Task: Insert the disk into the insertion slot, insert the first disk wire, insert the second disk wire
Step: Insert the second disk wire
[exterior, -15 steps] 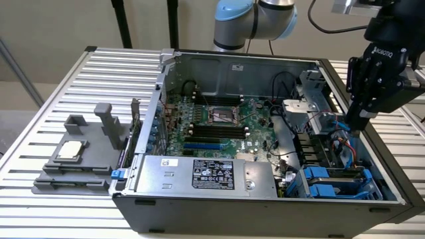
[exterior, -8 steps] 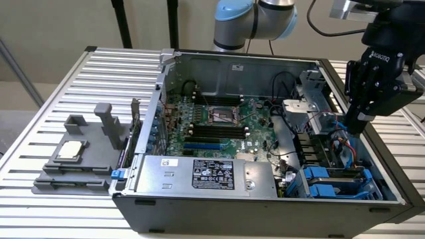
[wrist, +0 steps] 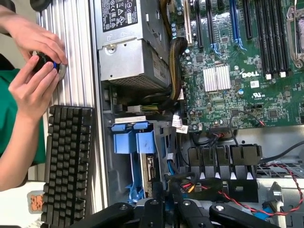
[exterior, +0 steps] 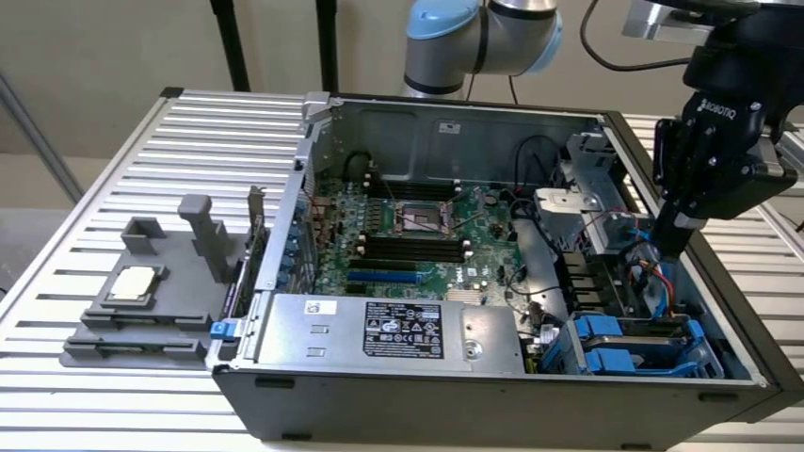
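Exterior view: arm vertical, gripper (exterior: 672, 252) jaws closed above insertion slot (exterior: 647, 347).

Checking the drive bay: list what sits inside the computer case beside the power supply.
Beside the power supply, the case holds blue drive carriers, cables and the gripper, shut among them. Whatever lies beneath the carriers is covered.

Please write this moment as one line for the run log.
gripper: shut, lowered among wires | near: insertion slot with blue tabs | held: not visible | person's hands: on small device beside keyboard
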### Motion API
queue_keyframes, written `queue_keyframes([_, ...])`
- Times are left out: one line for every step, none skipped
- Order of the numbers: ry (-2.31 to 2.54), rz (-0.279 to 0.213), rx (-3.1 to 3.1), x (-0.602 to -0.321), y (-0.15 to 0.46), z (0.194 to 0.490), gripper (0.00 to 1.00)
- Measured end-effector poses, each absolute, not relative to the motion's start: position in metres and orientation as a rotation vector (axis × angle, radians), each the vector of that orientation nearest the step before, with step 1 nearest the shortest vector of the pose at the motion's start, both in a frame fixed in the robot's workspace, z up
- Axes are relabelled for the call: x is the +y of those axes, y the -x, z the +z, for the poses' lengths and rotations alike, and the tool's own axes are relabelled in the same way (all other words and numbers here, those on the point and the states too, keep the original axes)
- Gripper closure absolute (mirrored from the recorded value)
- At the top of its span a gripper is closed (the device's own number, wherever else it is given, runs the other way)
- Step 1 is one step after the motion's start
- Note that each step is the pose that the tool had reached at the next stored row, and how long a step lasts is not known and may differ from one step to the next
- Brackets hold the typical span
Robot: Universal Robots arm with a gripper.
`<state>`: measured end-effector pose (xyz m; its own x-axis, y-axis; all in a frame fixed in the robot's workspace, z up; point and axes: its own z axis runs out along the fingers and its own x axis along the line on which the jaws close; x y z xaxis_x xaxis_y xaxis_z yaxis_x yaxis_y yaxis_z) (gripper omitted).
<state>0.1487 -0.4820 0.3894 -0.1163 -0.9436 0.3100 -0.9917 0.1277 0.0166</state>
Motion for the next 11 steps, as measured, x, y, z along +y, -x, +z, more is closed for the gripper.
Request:
queue_keyframes([-1.905, 0.285, -2.16, -0.482, -0.1488, 0.3892, 0.84])
queue_keyframes([-1.904, 0.286, -2.159, -0.482, -0.1488, 0.3889, 0.84])
queue_keyframes([-1.904, 0.287, -2.159, -0.482, -0.1488, 0.3888, 0.84])
queue_keyframes([-1.904, 0.287, -2.159, -0.482, -0.1487, 0.3889, 0.84])
queue_keyframes([-1.904, 0.287, -2.159, -0.482, -0.1486, 0.3888, 0.84])
queue_keyframes([-1.904, 0.286, -2.159, -0.482, -0.1482, 0.3886, 0.84])
queue_keyframes([-1.904, 0.287, -2.159, -0.4822, -0.1474, 0.3886, 0.84])
queue_keyframes([-1.904, 0.287, -2.159, -0.483, -0.146, 0.3886, 0.84])
queue_keyframes([-1.905, 0.286, -2.161, -0.4847, -0.1447, 0.3887, 0.84])
queue_keyframes([-1.909, 0.279, -2.165, -0.4871, -0.1443, 0.3887, 0.84])
queue_keyframes([-1.914, 0.27, -2.17, -0.4892, -0.144, 0.3887, 0.84])
